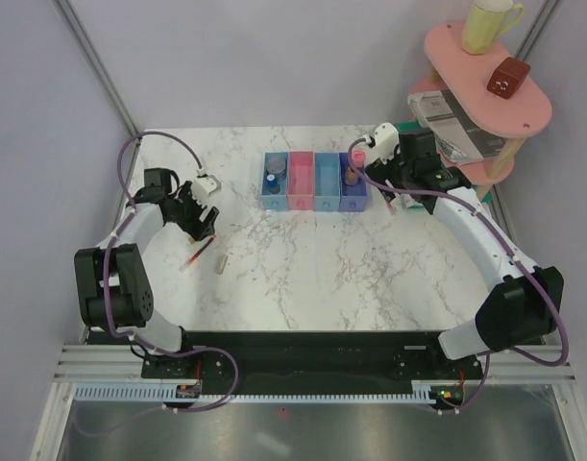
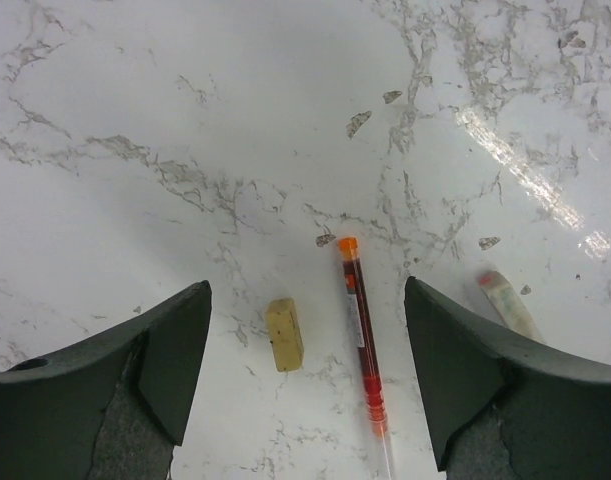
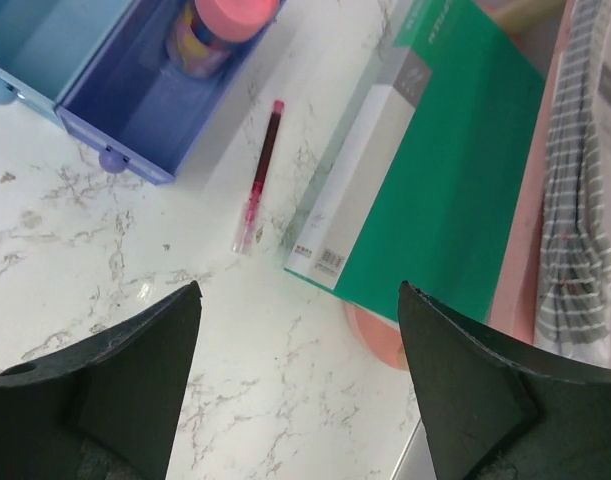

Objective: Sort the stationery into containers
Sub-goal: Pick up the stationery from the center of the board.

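The left gripper (image 2: 305,290), spread wide and empty, hangs over the thin red pen (image 2: 362,340), which lies flat on the left of the table (image 2: 185,120), its orange tip pointing away from the gripper. One finger half hides a short stick (image 2: 507,303) beside the pen. The right gripper (image 3: 297,290), equally spread, hovers over the dark red pen (image 3: 260,178) just right of the purple-blue bin (image 3: 135,110).

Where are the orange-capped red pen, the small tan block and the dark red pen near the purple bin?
orange-capped red pen (image 2: 364,345): left wrist view, mid-barrel.
small tan block (image 2: 284,334): left wrist view, top face.
dark red pen (image 3: 260,175): right wrist view, mid-barrel.
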`<action>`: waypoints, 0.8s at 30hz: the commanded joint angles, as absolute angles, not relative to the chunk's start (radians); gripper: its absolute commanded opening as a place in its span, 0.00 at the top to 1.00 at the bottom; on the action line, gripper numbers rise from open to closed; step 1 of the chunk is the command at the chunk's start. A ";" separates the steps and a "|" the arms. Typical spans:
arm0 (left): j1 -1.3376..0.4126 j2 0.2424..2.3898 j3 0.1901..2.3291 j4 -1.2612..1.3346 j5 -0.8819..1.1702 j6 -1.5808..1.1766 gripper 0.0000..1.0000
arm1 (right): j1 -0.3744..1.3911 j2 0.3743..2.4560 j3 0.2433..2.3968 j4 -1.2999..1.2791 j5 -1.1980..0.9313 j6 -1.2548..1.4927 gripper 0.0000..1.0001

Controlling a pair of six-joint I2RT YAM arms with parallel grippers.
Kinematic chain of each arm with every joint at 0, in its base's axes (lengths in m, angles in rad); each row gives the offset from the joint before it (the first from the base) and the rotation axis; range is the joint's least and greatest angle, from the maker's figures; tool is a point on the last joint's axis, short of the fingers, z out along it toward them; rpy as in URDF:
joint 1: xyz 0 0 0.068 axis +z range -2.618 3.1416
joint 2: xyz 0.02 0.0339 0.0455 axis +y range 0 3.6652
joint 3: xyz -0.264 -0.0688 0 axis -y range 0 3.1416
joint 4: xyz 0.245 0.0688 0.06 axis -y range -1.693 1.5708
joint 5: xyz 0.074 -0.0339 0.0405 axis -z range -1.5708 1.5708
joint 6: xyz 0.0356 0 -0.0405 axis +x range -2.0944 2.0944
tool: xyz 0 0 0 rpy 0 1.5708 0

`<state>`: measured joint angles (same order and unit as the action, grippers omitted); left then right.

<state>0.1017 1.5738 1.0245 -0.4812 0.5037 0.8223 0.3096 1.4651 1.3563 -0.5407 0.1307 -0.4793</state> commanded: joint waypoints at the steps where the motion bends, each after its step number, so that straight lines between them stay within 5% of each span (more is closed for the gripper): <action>1: 0.127 1.585 1.002 -0.419 0.503 0.870 0.16 | 0.267 1.445 1.298 -0.493 0.078 -0.463 0.14; 9: 0.173 1.628 0.976 -0.356 0.485 0.873 0.22 | 0.218 1.477 1.252 -0.416 0.045 -0.437 0.17; 17: 0.195 1.652 0.960 -0.327 0.468 0.893 0.41 | 0.179 1.520 1.247 -0.384 0.028 -0.410 0.18; 24: 0.206 1.649 0.954 -0.331 0.459 0.911 0.43 | 0.161 1.532 1.229 -0.357 0.029 -0.410 0.18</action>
